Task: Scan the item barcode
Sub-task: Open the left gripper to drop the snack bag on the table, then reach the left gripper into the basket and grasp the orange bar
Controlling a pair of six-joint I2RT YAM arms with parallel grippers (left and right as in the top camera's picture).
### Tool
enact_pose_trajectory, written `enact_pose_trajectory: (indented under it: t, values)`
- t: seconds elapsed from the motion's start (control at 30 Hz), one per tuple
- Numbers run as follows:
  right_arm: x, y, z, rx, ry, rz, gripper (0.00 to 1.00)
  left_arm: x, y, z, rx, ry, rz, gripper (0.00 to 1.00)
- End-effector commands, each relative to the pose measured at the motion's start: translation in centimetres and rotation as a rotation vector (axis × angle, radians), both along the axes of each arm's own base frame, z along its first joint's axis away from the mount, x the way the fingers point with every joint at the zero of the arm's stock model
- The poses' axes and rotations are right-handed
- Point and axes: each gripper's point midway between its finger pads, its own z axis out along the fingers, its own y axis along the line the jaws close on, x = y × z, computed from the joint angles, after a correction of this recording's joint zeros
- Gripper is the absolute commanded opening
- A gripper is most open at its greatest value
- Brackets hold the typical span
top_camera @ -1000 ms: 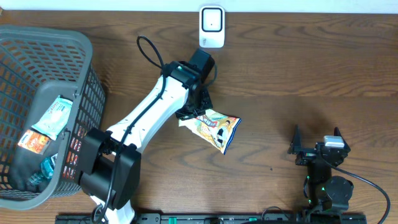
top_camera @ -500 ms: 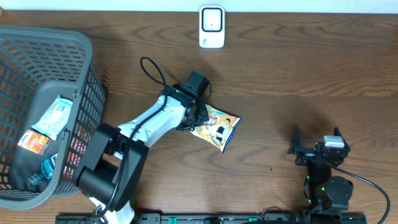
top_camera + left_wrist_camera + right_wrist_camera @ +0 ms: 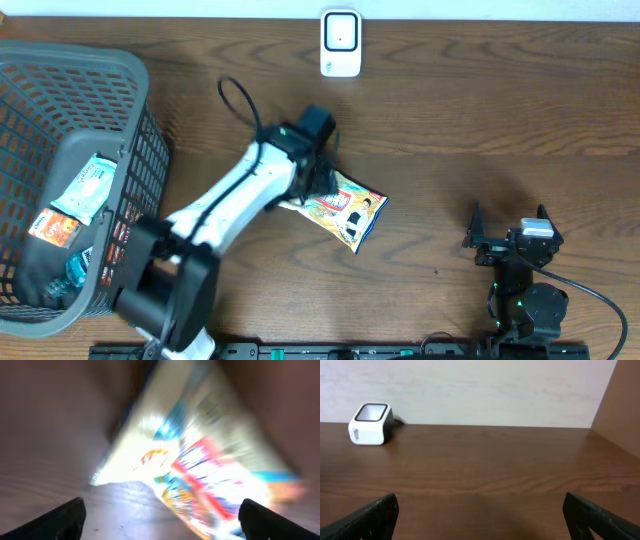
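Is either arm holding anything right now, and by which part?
Nothing is held. The left pincer stands open over the colourful foil snack packet; the right pincer is open and empty.

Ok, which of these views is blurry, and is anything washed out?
Left wrist view: badly smeared, the snack bag streaked and blown out to white near its left corner. Overhead view: sharp except for the motion-blurred left arm, and evenly lit, soft shadows only. Right wrist view: crisp, the scanner clear, no glare.
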Motion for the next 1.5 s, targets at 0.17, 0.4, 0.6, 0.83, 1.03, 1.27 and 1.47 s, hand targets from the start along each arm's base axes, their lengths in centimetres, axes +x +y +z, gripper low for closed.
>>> enact_pose_trajectory:
  t: [0.17,0.4,0.6,0.83,1.03,1.27,1.47]
  values:
    - [0.0,0.0,0.0,-0.008,0.000,0.004,0.99,6.2,7.4,23.7,0.186,-0.720,0.106,0.98]
    - [0.0,0.0,0.0,-0.008,0.000,0.004,0.99,3.0,20.1,28.9,0.225,-0.856,0.706,0.98]
    - [0.0,0.0,0.0,-0.008,0.000,0.004,0.99,-4.3,31.5,25.9,0.184,-0.708,1.499,0.98]
    - [0.0,0.0,0.0,-0.008,0.000,0.004,0.99,-7.4,35.3,21.5,0.138,-0.466,1.802,0.98]
    - [0.0,0.0,0.0,-0.008,0.000,0.004,0.99,-7.1,36.7,19.2,0.118,-0.357,1.869,0.98]
    - [0.0,0.0,0.0,-0.008,0.000,0.004,0.99,-6.7,38.6,16.8,0.282,-0.277,1.802,0.98]
    - [0.0,0.0,0.0,-0.008,0.000,0.004,0.99,-5.8,38.8,14.2,0.297,-0.175,1.807,0.98]
